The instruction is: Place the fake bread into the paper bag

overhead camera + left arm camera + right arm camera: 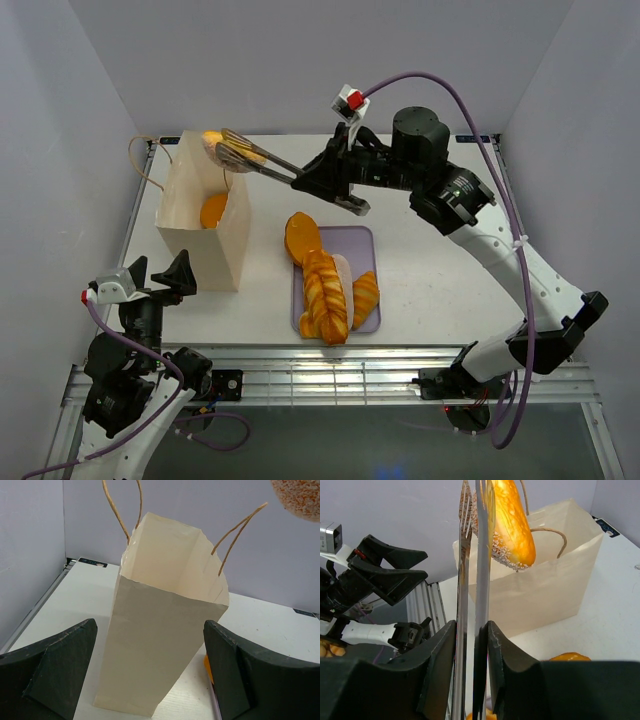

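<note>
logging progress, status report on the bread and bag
left gripper open near paper bag. right gripper shut on tongs, bun held above bag. nothing blocking.

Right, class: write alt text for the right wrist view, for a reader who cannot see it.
The right end effector grips long metal tongs that pinch a glossy golden toy bread roll, raised near the open top of a cream paper bag.

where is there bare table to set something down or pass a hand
Widest bare table lies right of the lilac tray. A narrow lane runs between the paper bag and the tray. Crowded: the tray, piled with fake bread, and over the bag's mouth, where tongs hold a bun.
</note>
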Controlling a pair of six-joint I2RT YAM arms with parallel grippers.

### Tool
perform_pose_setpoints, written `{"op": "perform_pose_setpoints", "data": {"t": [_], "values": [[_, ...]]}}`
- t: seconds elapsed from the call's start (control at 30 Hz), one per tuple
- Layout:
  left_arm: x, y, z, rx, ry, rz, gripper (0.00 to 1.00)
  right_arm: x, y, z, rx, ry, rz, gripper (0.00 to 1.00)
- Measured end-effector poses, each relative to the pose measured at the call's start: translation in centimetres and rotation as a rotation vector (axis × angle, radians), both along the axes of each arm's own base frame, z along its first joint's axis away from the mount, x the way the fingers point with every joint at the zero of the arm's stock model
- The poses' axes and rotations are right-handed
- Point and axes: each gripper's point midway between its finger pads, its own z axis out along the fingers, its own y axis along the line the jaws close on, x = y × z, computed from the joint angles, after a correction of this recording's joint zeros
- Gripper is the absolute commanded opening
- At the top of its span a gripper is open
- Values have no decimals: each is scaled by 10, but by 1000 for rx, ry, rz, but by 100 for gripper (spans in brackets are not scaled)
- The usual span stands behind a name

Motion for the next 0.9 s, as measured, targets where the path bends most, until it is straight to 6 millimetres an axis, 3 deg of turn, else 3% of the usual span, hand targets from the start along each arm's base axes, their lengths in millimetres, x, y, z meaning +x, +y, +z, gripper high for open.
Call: {"op": "perform_pose_setpoints", "data": {"t": [0.4,0.67,0.9], "values": [[0,0,0,0,0,0,98,-4,56,-11,-27,4,90,36],[0,0,0,0,0,0,98,2,77,-35,-64,36,113,38],[0,0,0,0,0,0,98,11,90,-60,-102,68,117,47]]}}
